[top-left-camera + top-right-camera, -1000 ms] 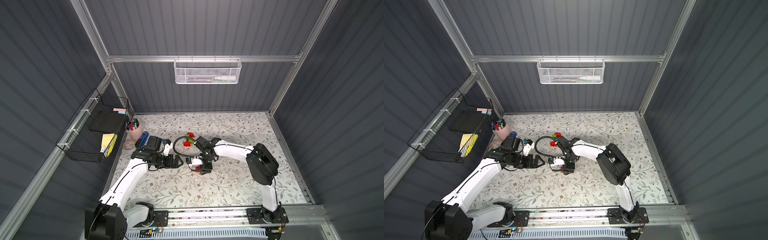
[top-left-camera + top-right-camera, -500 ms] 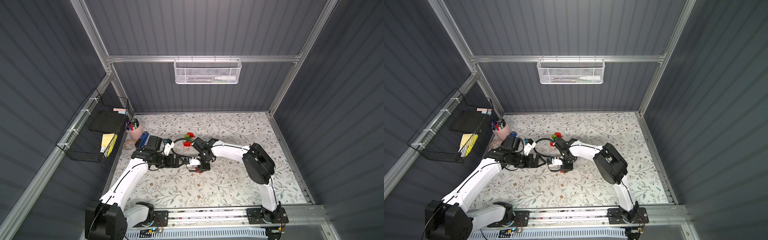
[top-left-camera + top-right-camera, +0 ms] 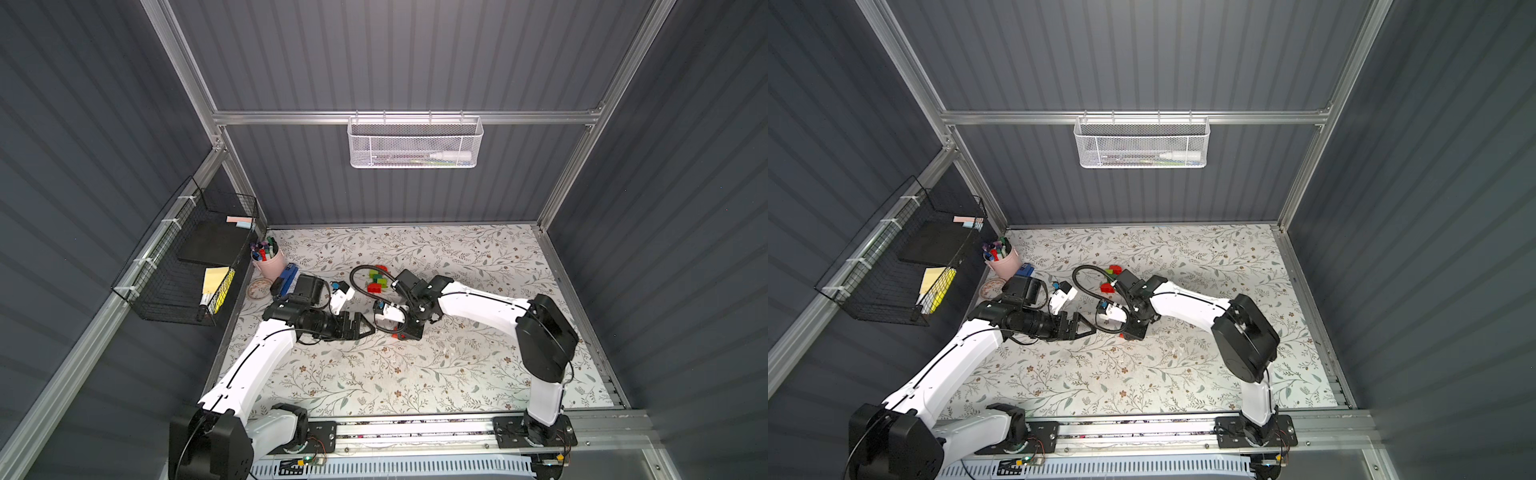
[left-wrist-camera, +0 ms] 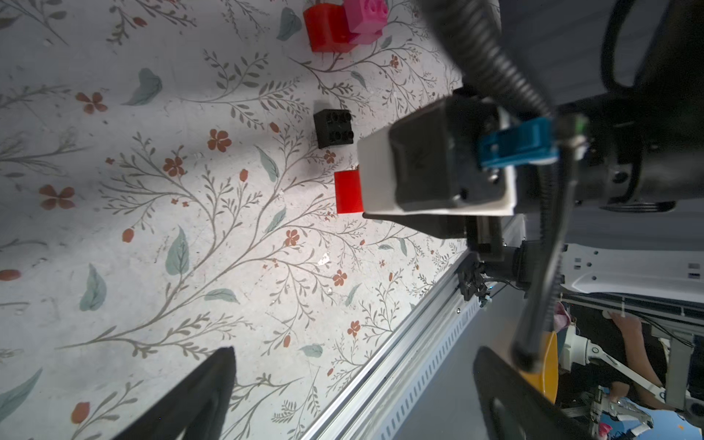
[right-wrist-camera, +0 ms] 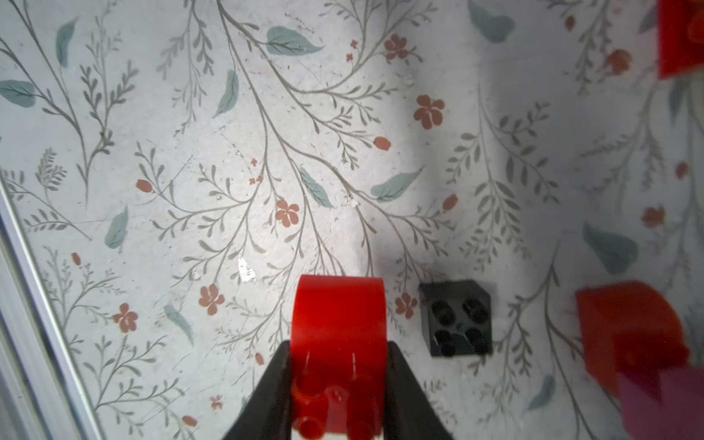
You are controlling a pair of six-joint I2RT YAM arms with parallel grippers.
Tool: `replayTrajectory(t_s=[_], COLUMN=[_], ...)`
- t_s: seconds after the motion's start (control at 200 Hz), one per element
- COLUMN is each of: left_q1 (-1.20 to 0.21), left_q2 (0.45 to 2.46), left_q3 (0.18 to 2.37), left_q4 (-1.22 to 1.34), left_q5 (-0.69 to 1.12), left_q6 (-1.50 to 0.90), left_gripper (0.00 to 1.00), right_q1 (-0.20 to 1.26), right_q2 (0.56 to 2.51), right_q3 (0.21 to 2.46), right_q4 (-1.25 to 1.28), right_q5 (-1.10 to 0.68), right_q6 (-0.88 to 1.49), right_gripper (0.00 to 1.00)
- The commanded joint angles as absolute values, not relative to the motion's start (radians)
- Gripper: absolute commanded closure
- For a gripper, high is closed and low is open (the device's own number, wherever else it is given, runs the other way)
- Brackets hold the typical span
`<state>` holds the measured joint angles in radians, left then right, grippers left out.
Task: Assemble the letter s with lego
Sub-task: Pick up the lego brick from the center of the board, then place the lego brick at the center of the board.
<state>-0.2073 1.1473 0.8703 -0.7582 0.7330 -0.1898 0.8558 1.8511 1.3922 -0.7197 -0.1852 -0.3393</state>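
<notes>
Right claw [image 5: 339,348] is clamping a red curved brick [image 5: 337,312] between its fingertips, low over the floral surface [image 5: 228,152]. A black brick [image 5: 455,318] is lying just beside it. Left claw [image 3: 368,328] is hovering nearby, spread wide and holding nothing. Green and red bricks [image 3: 377,280] are lying farther back.

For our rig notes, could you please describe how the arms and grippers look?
The left arm and right arm have white shells, black joints and black bases. The left gripper and right gripper are black and tapered. White-and-black wrist cameras trail ribbed black cables.
</notes>
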Motion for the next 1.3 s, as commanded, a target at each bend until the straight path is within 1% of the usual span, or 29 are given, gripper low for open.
replayTrajectory(t_s=[0.0, 0.065, 0.135, 0.2, 0.265, 0.325, 0.415, 0.525, 0.595, 0.675, 0.8, 0.88, 1.046, 1.101, 1.171, 1.211, 1.296], left_q1=[-0.202, -0.202, -0.202, -0.203, -0.203, -0.203, -0.202, -0.203, -0.202, -0.203, -0.203, -0.202, -0.202, -0.203, -0.203, -0.203, -0.203], left_q2=[1.118, 1.117, 1.116, 1.116, 1.125, 1.135, 1.155, 1.167, 1.173, 1.18, 1.182, 1.173, 1.169, 1.172, 1.173, 1.176, 1.182], left_q3=[0.853, 0.852, 0.845, 0.842, 0.844, 0.846, 0.846, 0.849, 0.858, 0.861, 0.857, 0.854, 0.842, 0.84, 0.842, 0.841, 0.843], left_q4=[-0.748, -0.744, -0.745, -0.74, -0.74, -0.739, -0.729, -0.718, -0.719, -0.717, -0.71, -0.713, -0.707, -0.706, -0.704, -0.703, -0.701], left_q5=[0.82, 0.828, 0.831, 0.834, 0.83, 0.821, 0.807, 0.798, 0.777, 0.769, 0.762, 0.755, 0.751, 0.75, 0.749, 0.747, 0.75], left_q6=[-0.222, -0.231, -0.23, -0.232, -0.231, -0.232, -0.229, -0.228, -0.222, -0.221, -0.221, -0.216, -0.216, -0.215, -0.212, -0.21, -0.207], left_gripper=[0.0, 0.0, 0.01, 0.0, 0.0, 0.0, 0.0, 0.01, 0.0, 0.01, 0.0, 0.0, 0.0, 0.0, 0.0, 0.0, 0.0], right_q1=[0.859, 0.86, 0.869, 0.88, 0.881, 0.883, 0.893, 0.893, 0.891, 0.893, 0.893, 0.896, 0.906, 0.908, 0.911, 0.913, 0.916], right_q2=[1.798, 1.754, 1.709, 1.681, 1.682, 1.694, 1.7, 1.704, 1.721, 1.763, 1.808, 1.82, 1.859, 1.877, 1.89, 1.893, 1.89], right_q3=[1.345, 1.314, 1.274, 1.256, 1.251, 1.273, 1.264, 1.261, 1.263, 1.254, 1.172, 1.139, 1.158, 1.173, 1.185, 1.185, 1.193], right_q4=[-0.758, -0.775, -0.77, -0.798, -0.844, -0.91, -0.933, -0.989, -1.017, -0.989, -0.845, -0.798, -0.769, -0.777, -0.773, -0.756, -0.723], right_q5=[-0.083, -0.034, -0.038, 0.024, 0.09, 0.122, 0.16, 0.239, 0.25, 0.185, 0.079, 0.074, 0.082, 0.077, 0.073, 0.067, 0.054], right_q6=[0.014, 0.193, 0.349, 0.538, 0.746, 0.919, 1.159, 1.374, 1.479, 1.557, 1.676, 1.721, 1.742, 1.744, 1.747, 1.747, 1.746], right_gripper=[0.79, 0.79, 0.79, 0.78, 0.76, 0.77, 0.72, 0.74, 0.75, 0.72, 0.73, 0.72, 0.69, 0.65, 0.51, 0.45, 0.4])
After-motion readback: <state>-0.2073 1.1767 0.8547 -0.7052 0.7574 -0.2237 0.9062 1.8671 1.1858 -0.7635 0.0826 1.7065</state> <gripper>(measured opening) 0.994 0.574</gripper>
